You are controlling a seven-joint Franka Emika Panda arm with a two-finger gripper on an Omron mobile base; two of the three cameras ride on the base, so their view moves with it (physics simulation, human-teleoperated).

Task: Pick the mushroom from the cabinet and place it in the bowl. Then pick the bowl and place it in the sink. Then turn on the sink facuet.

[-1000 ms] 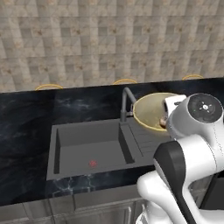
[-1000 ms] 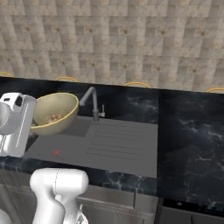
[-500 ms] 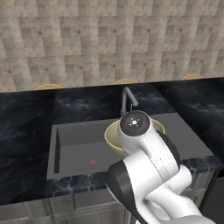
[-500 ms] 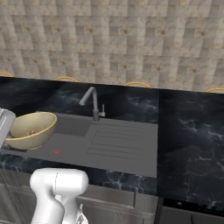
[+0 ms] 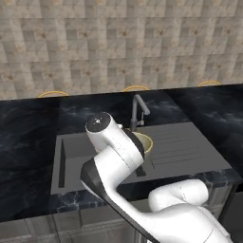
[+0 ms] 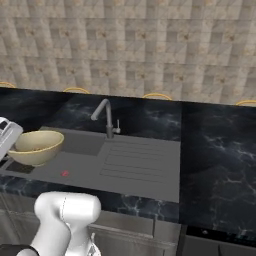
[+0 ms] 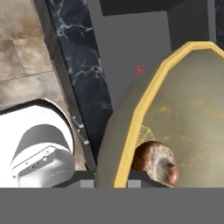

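1. Over the sink, the bowl hangs in the air above the basin's near end, clear of the bottom. The gripper is clamped narrow on the bowl's rim, one finger on each side of the wall, as the hand view shows.
2. The mushroom lies inside the bowl, low against the wall just beside the pinched rim.
3. The grip is a thin pinch on one edge of a glossy bowl, so the bowl's weight hangs off to one side. A quick swing or stop could make it pivot or slip out.
4. The bowl looks tilted in the right base view. More tilt could roll the mushroom over the rim and into the basin.
5. The faucet stands just behind the bowl in the left base view. Drifting toward it could knock the rim against the spout.
6. Letting go from this height would drop the bowl; it could bounce or tip over.
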